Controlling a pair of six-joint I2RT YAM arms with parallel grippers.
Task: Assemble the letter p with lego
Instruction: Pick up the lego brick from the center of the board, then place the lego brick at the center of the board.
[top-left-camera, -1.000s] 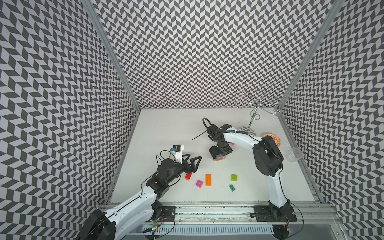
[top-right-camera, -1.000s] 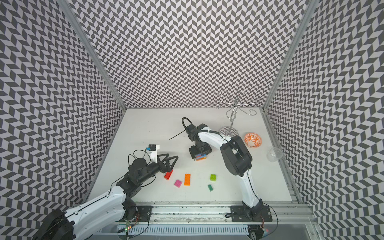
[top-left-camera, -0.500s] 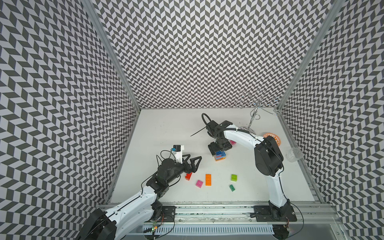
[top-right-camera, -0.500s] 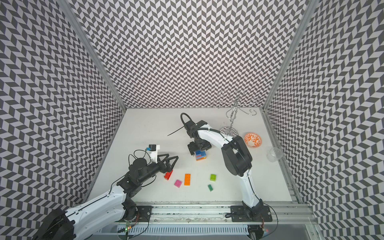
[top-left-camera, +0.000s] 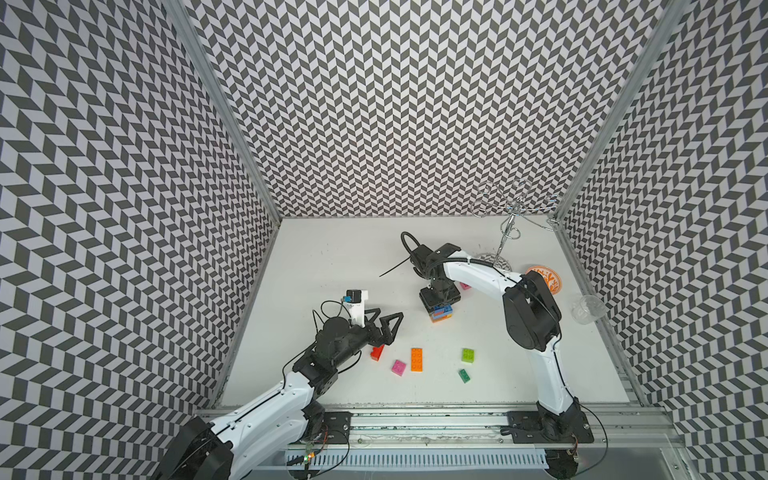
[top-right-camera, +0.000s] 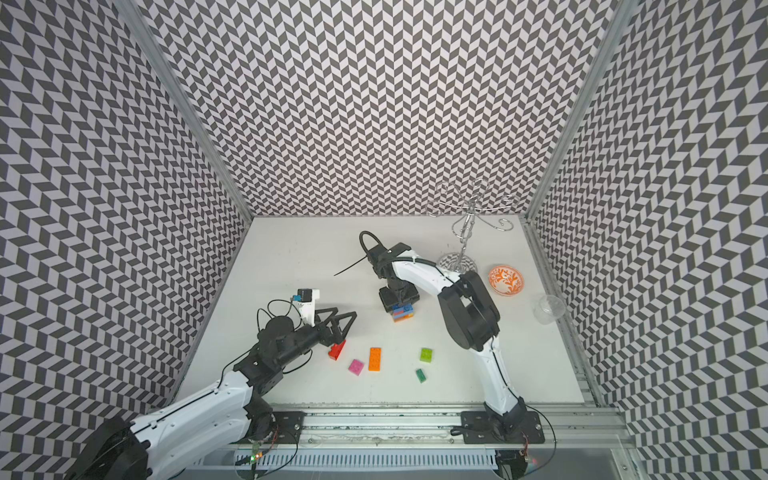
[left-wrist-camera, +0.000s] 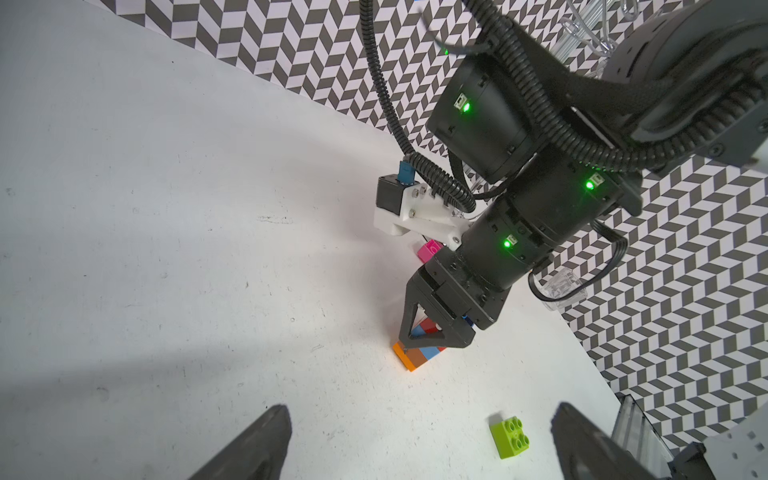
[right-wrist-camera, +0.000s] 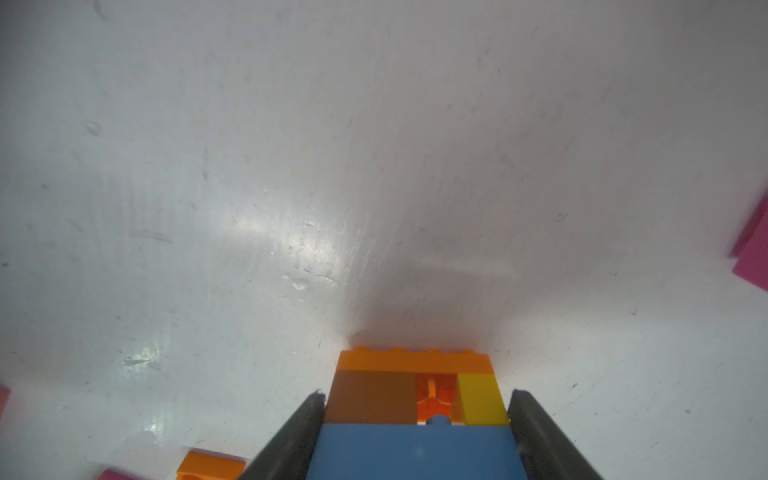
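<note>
Since a second ago the right gripper (top-left-camera: 439, 306) has drawn its fingers in, while it stays low over the brick stack (top-left-camera: 441, 313) near the middle of the worktop (top-left-camera: 332, 257). The left arm and the loose bricks lie as they did then. In the right wrist view the two dark fingers (right-wrist-camera: 307, 432) press against opposite sides of the stack's blue brick, so this gripper (right-wrist-camera: 415, 399) is pinching the stack, which stands on the worktop. The left gripper (top-left-camera: 384, 320) is spread wide and holds nothing. It hangs just above a red brick (top-left-camera: 377, 352), and its two fingertips show far apart in the left wrist view. An orange-patterned bowl (top-left-camera: 546, 279) sits toward the right edge with its painted inside showing. A clear cup (top-left-camera: 588, 309) stands just nearer the front than the bowl, and the worktop shows through it. All the bricks lie well apart from both. The stack has an orange oblong at its base, then a brown brick and a yellow one with a gap between them, and blue above. The left wrist view also shows light blue and a bit of red in it (left-wrist-camera: 419, 355). A pink brick (top-left-camera: 399, 368), an orange oblong brick (top-left-camera: 417, 359), a lime brick (top-left-camera: 468, 354) and a green brick (top-left-camera: 464, 375) lie loose nearer the front. Another pink one (left-wrist-camera: 430, 251) lies behind the right arm.
</note>
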